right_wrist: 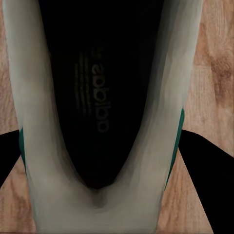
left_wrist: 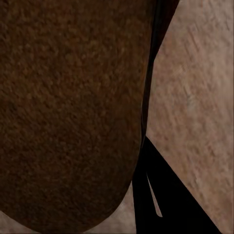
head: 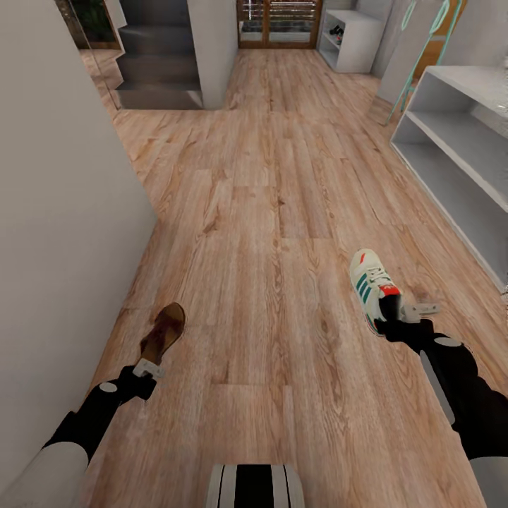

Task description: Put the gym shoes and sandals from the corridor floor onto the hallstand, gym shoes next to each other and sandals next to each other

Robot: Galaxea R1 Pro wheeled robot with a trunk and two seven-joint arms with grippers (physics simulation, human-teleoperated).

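One brown sandal clamped in left gripper, one white gym shoe gripped at heel by right gripper, grey hallstand shelves bare, plank corridor floor

The left gripper has a sandal right at its fingertips and a grey wall close outside it. A gym shoe blocks the right gripper ahead. Between both, open corridor floor runs forward; the hallstand stands beyond the right gripper's outer side.
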